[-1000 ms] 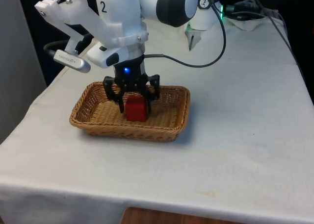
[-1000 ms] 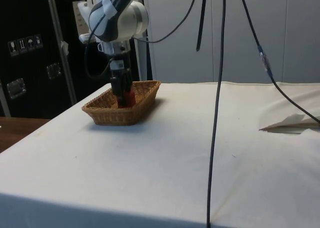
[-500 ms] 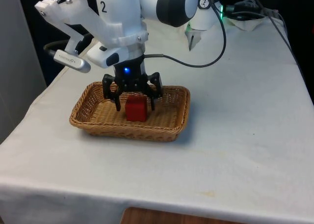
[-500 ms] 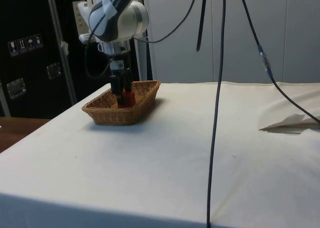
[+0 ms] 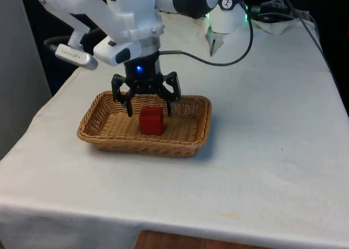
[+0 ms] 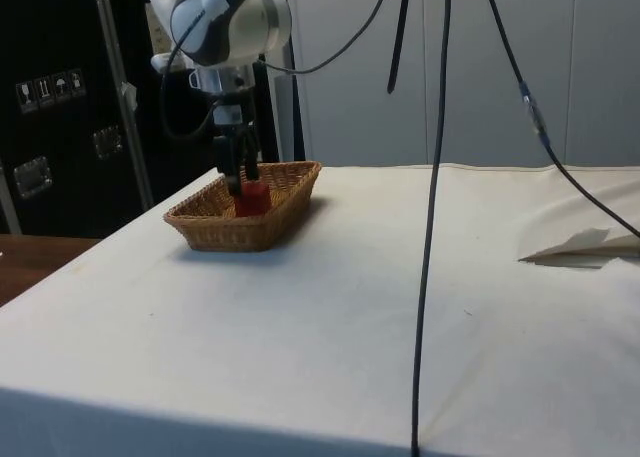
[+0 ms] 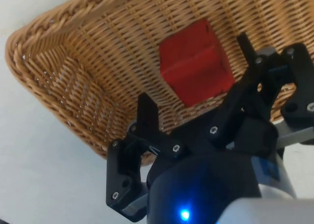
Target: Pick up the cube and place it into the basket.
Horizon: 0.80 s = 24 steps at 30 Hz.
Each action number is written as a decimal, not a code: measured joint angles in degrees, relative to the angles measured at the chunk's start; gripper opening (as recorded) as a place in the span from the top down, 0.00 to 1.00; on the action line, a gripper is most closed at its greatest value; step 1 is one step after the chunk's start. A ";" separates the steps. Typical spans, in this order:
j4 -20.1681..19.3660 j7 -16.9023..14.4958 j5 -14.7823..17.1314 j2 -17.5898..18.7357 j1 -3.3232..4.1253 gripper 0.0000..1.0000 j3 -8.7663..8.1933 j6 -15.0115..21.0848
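Note:
The red cube (image 5: 151, 121) rests on the floor of the woven wicker basket (image 5: 98, 133), near its middle. In the side view the cube (image 6: 252, 199) shows above the basket's rim (image 6: 215, 225). My gripper (image 5: 148, 108) hangs open just above the cube, its black fingers spread wider than the cube and clear of it. In the wrist view the cube (image 7: 195, 62) lies free on the weave between the two open fingers (image 7: 147, 117), and the gripper (image 7: 196, 79) holds nothing.
The basket sits near the table edge on the front view's left. A black cable (image 6: 432, 207) hangs down through the side view. A crumpled white cloth piece (image 6: 585, 247) lies at the table's far right in that view.
My gripper has let go of the cube, spread its fingers wider and risen a little. The cube stays put in the basket.

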 measured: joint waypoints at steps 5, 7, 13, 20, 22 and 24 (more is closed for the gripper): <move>0.06 0.00 0.00 -0.63 0.11 0.00 -0.29 -0.52; 0.06 0.00 0.00 -0.74 0.11 0.00 -0.29 -0.57; 0.11 0.00 0.00 -1.83 0.11 0.00 -0.52 -1.38; 0.11 0.00 -0.23 -2.92 0.23 0.00 -0.80 -2.12; 0.11 0.00 -0.46 -3.72 0.29 0.00 -0.97 -2.81; 0.11 0.00 -0.63 -4.35 0.29 0.00 -1.09 -3.32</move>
